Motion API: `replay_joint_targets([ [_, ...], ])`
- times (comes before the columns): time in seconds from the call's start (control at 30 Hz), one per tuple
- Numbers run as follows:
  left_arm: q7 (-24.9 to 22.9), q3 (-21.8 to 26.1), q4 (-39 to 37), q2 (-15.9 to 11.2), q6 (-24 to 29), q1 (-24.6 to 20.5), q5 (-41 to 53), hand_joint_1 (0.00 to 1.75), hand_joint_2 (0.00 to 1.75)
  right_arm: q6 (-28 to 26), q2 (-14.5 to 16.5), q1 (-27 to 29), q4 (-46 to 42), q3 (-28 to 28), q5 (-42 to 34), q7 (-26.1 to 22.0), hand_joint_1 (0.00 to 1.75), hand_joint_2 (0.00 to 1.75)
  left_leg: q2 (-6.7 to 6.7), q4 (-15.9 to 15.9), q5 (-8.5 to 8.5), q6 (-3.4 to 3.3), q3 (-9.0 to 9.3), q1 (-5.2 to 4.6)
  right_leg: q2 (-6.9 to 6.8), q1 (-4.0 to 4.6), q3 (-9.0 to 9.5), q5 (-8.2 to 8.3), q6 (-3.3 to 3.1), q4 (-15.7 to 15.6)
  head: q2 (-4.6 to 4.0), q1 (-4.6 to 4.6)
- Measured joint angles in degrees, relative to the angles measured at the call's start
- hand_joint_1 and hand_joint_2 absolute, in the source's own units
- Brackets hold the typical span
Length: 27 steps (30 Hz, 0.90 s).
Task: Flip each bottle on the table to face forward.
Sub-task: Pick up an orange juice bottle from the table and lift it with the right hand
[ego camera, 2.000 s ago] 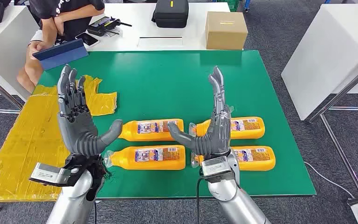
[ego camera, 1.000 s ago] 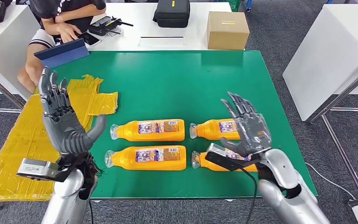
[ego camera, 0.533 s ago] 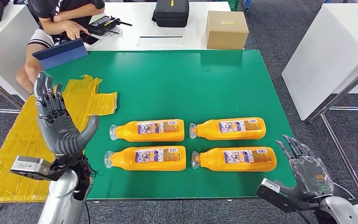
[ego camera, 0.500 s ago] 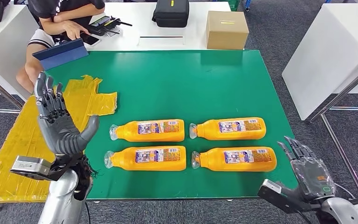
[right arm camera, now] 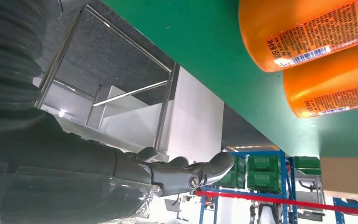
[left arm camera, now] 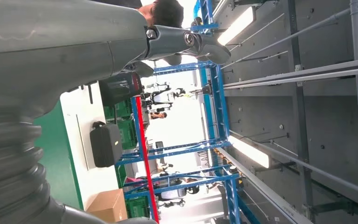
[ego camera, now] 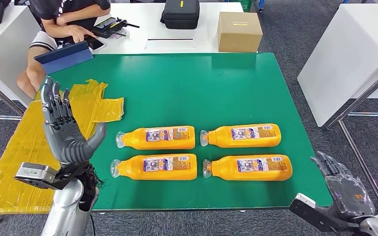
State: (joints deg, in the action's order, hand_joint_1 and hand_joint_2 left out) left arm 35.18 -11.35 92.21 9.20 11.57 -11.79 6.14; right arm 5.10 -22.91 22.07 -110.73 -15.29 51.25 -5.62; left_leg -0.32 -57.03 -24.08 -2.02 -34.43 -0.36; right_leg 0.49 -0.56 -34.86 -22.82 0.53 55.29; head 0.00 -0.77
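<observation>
Four orange bottles lie on their sides on the green table [ego camera: 202,83], in two rows of two, caps pointing toward the robot's left, labels up.

Far row: left bottle [ego camera: 156,137], right bottle [ego camera: 241,135]. Near row: left bottle [ego camera: 155,166], right bottle [ego camera: 248,167]. The bottles of each row sit near each other end to end, a gap between them; the two rows lie just beside one another, apart.

Left hand [ego camera: 64,129]: raised upright over the table's left edge, fingers spread and extended, thumb out to the side, empty. It is left of the bottles, touching none.

Right hand [ego camera: 347,189]: low, off the table's near right corner, fingers apart and extended, empty. It is well apart from the near right bottle. In the right wrist view the bases of two bottles show above the green surface, with the fingers [right arm camera: 200,170] stretched out beyond the table edge.

Surroundings: a crumpled yellow sheet [ego camera: 96,101] lies on the table's left part and hangs over the left side. Behind, on a white table [ego camera: 142,19], stand a black case [ego camera: 179,13] and a cardboard box [ego camera: 239,31]. A person [ego camera: 64,19] sits at the far left with a blue tablet [ego camera: 64,56].
</observation>
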Motion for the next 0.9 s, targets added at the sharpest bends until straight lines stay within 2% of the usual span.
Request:
replay_joint_targets([
  [0.53, -0.03, 0.44, 0.04, -0.08, 0.04, 1.71, 0.97, 0.00, 1.75, -3.23, 0.19, -10.34, 13.02, 9.09, 3.38, 0.28, 0.00, 1.75, 0.04, 0.00, 0.03, -0.03, -0.02, 0.00, -0.02, -0.01, 0.03, 0.00, 0.00, 0.01, 0.00, 0.00],
  [0.9, -0.41, 0.78, 0.13, 0.05, -0.86, 1.03, 1.69, 0.00, 1.75, -4.13, 2.06, -20.27, 22.91, 18.39, 6.88, 1.05, 0.00, 1.75, 0.06, 0.00, 0.08, -0.04, 0.03, 0.00, -0.01, 0.00, 0.04, 0.02, 0.00, 0.02, 0.00, 0.01],
])
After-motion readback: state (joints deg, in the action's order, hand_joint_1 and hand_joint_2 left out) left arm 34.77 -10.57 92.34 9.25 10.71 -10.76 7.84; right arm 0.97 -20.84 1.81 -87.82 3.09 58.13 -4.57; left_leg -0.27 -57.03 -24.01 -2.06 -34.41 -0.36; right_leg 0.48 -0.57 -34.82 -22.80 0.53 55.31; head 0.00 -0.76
